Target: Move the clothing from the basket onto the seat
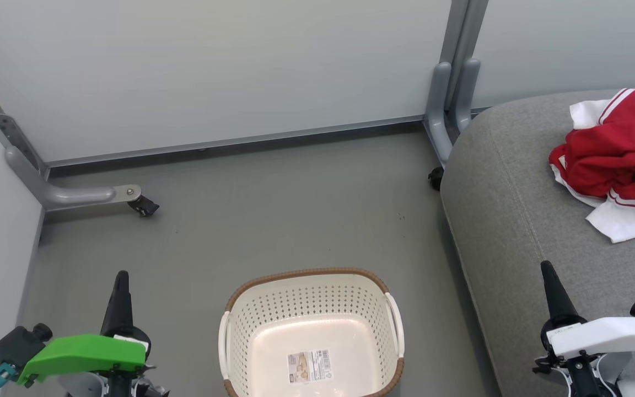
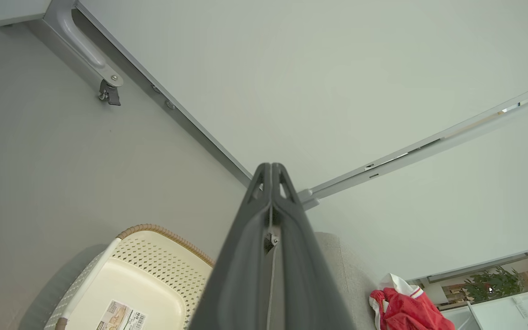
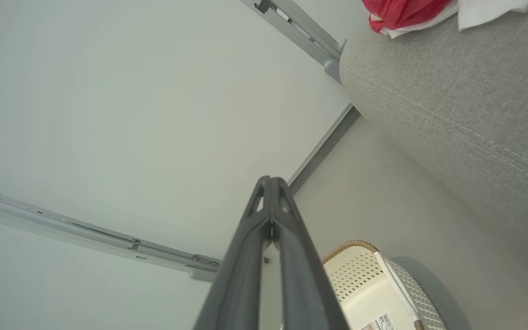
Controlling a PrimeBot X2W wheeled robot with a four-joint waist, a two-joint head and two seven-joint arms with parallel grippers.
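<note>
1. The clothing (image 1: 618, 154) is lying in a crumpled red-and-white heap on the grey seat (image 1: 505, 220), at the far right.
2. The basket (image 1: 306, 300) is standing on the floor (image 1: 273, 209), near and centre, left of the seat, its label (image 1: 309, 366) showing.
3. I am holding my left gripper (image 1: 122, 274) and right gripper (image 1: 546, 266) with jaws together, gripping nothing, either side of the basket.

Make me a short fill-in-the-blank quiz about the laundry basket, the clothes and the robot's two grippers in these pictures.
1. The cream perforated plastic basket with the brown rim holds only a paper ____ on its bottom.
2. The crumpled red and white clothing lies on the grey woven-fabric ____.
3. The left gripper and the right gripper both have their fingers ____.
Missing words: label; seat; shut.
</note>
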